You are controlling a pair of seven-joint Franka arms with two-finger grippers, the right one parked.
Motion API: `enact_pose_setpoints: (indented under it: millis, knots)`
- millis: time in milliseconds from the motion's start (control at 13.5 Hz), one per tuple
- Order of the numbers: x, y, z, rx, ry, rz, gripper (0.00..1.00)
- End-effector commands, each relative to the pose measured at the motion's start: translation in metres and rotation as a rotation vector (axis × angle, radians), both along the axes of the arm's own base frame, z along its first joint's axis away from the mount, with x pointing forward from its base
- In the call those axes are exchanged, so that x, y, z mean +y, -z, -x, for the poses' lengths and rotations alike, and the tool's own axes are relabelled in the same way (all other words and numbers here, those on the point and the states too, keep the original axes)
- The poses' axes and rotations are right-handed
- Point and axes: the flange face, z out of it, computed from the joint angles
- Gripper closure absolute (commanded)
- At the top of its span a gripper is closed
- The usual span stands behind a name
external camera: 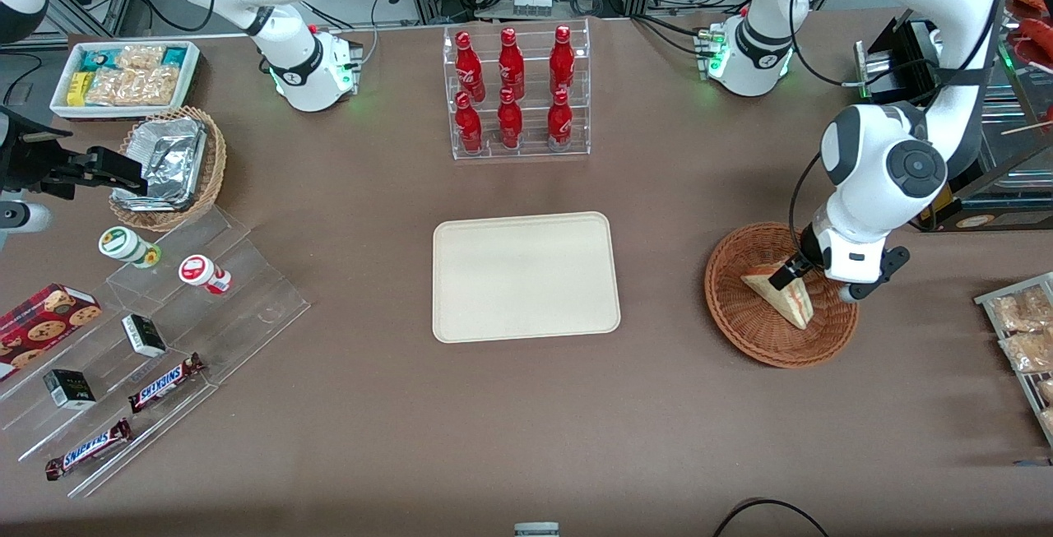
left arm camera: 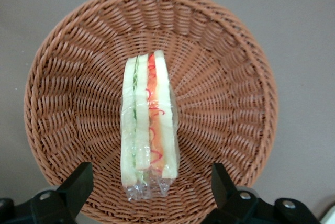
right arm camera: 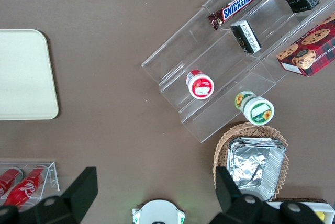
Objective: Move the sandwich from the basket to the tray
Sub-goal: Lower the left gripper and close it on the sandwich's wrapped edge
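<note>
Brown table (external camera: 345,405): open claw (left arm camera: 149,192) above sandwich (left arm camera: 148,124) in basket (left arm camera: 63,109).

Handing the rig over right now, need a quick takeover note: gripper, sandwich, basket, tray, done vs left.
Gripper: open, hovering over the basket, fingers straddling one end of the sandwich, not closed on it.
Sandwich: wrapped wedge lying in the middle of the basket, filling edge up.
Basket: toward the working arm's end of the table, beside the tray.
Tray: mid-table, nothing on it.
Done: approach and alignment over the sandwich.
Left: lower, close on the sandwich, lift, carry to the tray, release.
</note>
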Motion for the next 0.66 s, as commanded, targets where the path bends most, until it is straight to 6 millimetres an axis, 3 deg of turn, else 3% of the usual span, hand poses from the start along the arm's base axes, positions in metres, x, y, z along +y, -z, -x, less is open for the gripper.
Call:
enact_pose_setpoints:
  millis: [0,591]
  knots:
    - [0.001,0.015,-0.001,-0.002,-0.014,-0.011,0.00]
    - [0.001,0.039,0.001,0.028,-0.014,-0.014,0.03]
